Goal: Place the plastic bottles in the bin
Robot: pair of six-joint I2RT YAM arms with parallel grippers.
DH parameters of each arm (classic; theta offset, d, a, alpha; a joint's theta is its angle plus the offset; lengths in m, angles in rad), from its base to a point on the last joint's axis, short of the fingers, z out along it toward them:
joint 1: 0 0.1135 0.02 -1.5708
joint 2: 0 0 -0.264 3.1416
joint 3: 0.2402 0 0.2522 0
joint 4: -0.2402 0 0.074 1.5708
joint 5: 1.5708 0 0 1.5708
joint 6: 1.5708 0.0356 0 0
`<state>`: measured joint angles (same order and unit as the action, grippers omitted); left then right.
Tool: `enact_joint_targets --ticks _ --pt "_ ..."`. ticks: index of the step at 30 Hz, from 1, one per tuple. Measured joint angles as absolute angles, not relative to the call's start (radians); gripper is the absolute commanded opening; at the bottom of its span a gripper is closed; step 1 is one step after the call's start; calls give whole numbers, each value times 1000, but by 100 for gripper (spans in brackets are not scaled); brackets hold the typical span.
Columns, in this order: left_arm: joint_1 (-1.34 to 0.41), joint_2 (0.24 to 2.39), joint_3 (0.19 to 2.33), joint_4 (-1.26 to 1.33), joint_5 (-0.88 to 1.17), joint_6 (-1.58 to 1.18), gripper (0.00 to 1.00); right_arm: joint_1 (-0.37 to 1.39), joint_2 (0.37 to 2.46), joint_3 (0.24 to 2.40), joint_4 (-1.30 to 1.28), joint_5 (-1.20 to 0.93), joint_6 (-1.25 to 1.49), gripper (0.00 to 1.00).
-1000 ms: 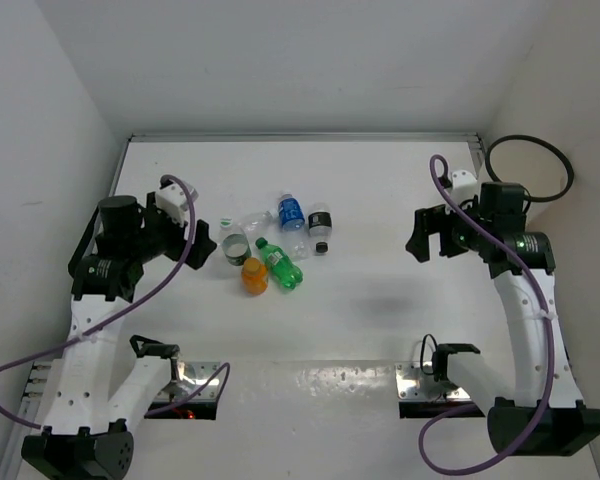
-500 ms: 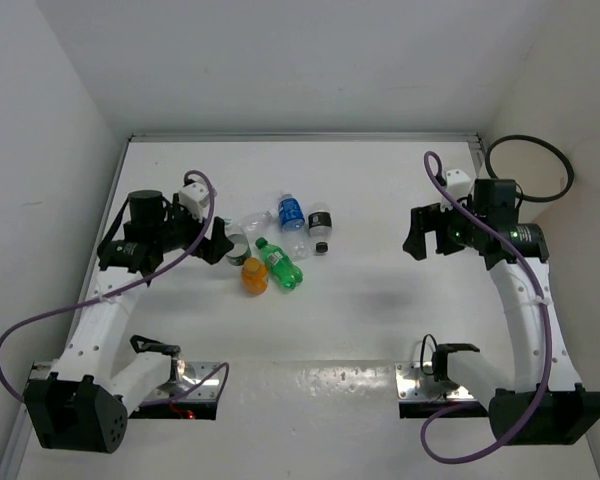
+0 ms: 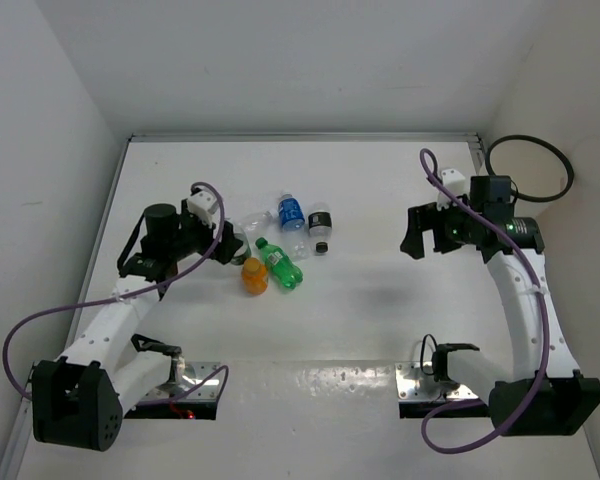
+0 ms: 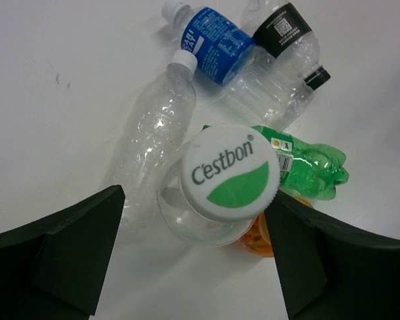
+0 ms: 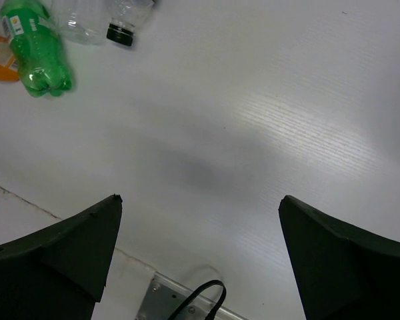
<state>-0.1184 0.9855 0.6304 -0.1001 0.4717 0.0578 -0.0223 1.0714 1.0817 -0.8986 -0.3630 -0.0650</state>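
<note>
Grasp step: your left gripper (image 4: 195, 199), jaws apart, straddles the seemingly upright green-white bottle (image 4: 228, 172), frame centre; lower, then close.

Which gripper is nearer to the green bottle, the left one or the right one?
Left. The left gripper hangs close beside the green bottle, on its left. The right gripper is far away on the bottle's right.

Bottles (image 3: 279, 263) clustered left of table (image 3: 380, 300) centre.
Left gripper (image 3: 230, 246) at cluster's left edge; right gripper (image 3: 427, 240) well apart, near bin (image 3: 535, 165).
</note>
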Motion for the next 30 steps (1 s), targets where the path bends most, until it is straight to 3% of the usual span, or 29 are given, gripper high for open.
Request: enact_joint_targets --ticks 4,5,7,10,17,25,30 --pt "-118 986 618 -33 458 38 64 -20 1072 1084 -899 -425 -88 100" --pt "-118 986 618 -19 454 35 48 -18 1073 1088 -899 -444 -92 100" --pt "-118 985 618 -3 451 27 39 -10 1075 1093 -889 -480 -99 100" --pt "-112 984 618 1 457 25 33 32 1072 1092 -833 -511 -102 100" --pt "-108 956 728 -92 528 -2 3 182 1092 1143 -711 -529 -86 100" --pt "-102 930 1106 -127 653 -134 0 376 1193 1291 -562 -532 -33 100" --pt "-122 947 1165 -71 798 -285 0 530 1251 1391 -473 -527 -21 100"
